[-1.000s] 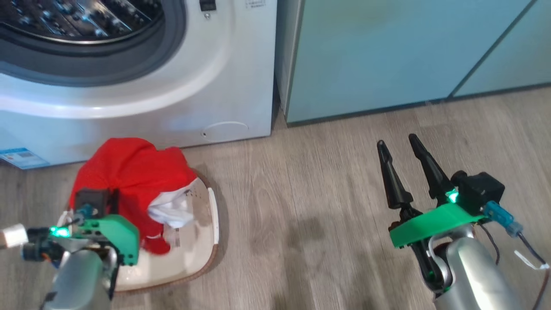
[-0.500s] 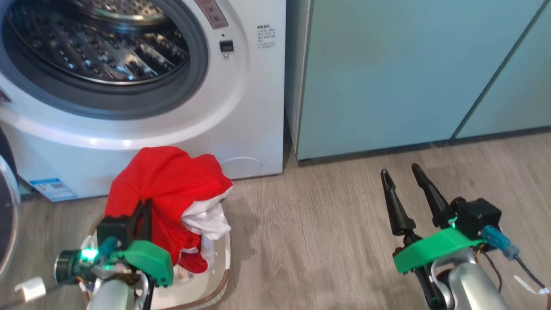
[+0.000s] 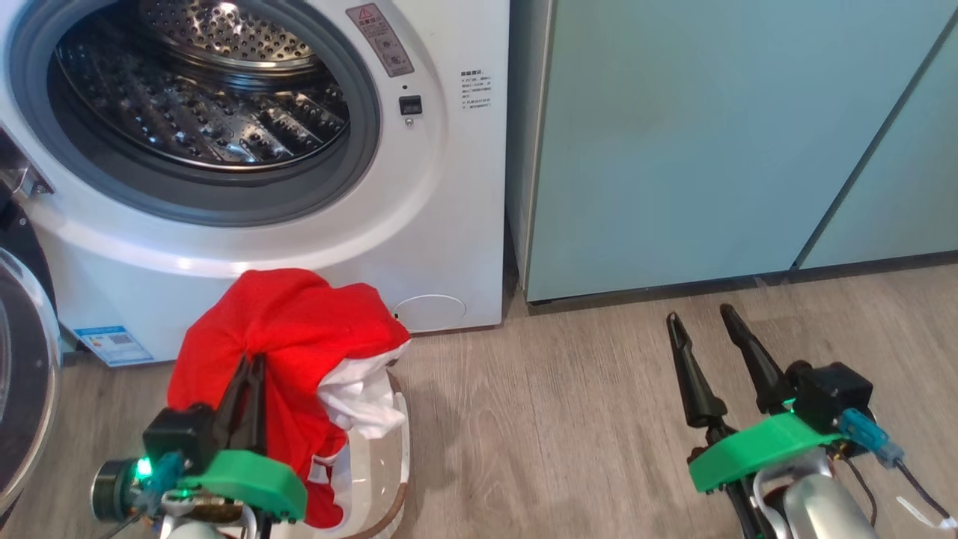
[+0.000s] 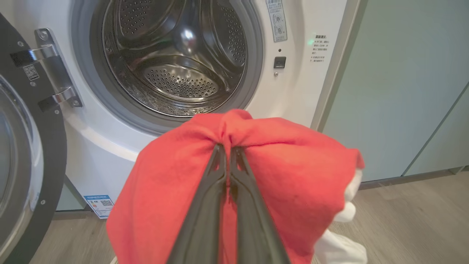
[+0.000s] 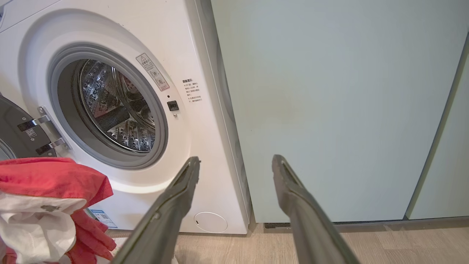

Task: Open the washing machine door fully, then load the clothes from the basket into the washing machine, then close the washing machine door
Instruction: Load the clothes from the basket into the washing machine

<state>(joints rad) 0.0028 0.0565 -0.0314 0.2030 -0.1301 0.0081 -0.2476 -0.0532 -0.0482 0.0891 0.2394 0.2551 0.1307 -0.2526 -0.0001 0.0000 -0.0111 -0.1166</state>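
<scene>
The washing machine (image 3: pixel 449 224) stands with its metal drum (image 3: pixel 202 97) exposed. Its door (image 3: pixel 26 374) hangs swung open at the far left, black rim and hinge facing me (image 4: pixel 33 146). My left gripper (image 3: pixel 253 363) is shut on the clothes (image 3: pixel 299 329), a red garment with a white part hanging down, pinched at a bunched fold (image 4: pixel 227 146). The garment drapes above the basket (image 3: pixel 374 471) and hides most of it. It sits below and in front of the drum opening (image 4: pixel 176 66). My right gripper (image 3: pixel 698 312) stands open above the floor, empty (image 5: pixel 235 158).
Pale teal cabinets (image 3: pixel 711 150) adjoin the machine's right side. Grey wood floor (image 3: pixel 539 419) stretches between the basket and my right arm. A blue label sticker (image 3: pixel 112 344) and a round flap (image 3: pixel 429 312) sit low on the machine's front.
The head camera has tilted up, bringing the drum and the open door into view. My left gripper has risen with the red garment, drawing it up above the basket. The right gripper stays open.
</scene>
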